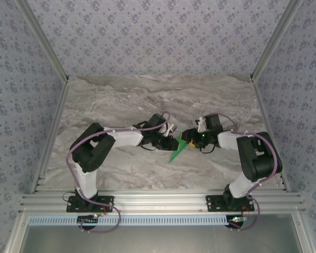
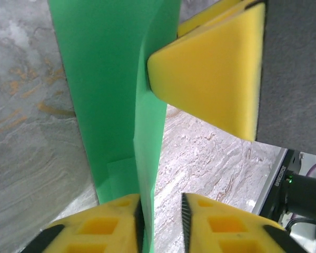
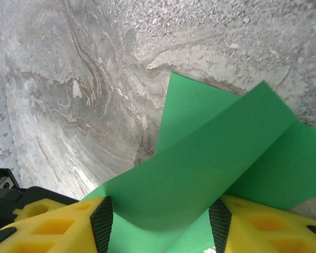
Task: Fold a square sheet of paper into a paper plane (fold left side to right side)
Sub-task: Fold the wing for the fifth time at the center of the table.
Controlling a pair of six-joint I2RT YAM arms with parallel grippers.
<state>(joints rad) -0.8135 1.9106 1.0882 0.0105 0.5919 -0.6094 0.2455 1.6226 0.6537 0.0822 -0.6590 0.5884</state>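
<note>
Well, the green paper (image 1: 179,151) sits at the middle of the marble table (image 1: 147,100), raised between the two wrists, and from above it reads as a narrow wedge whose point dips toward the near side. It is already layered: the left wrist camera has one panel standing almost on edge with a second flap lapped over it, while the right wrist camera has a broad strip bowing across a flatter panel behind. The left gripper (image 2: 161,216) has its fingers close together with the flap's edge running down between them; the paper lies against one pad and a sliver of table shows before the other, so I judge it a loose guide, not a pinch. The right gripper (image 3: 160,224) is about half open, the bowed strip spanning the gap, and nothing looks clamped there. One of its yellow fingertips touches the flap's free edge in the left wrist view, probably to steer that side across for the fold. What actually bears the sheet's weight I cannot tell. Holding it on edge likely keeps both faces reachable. Room is tight between the wrists, which stand nose to nose; the far half of the table lies open, whereas the metal rail (image 1: 158,199) and arm bases hem in the near side
</note>
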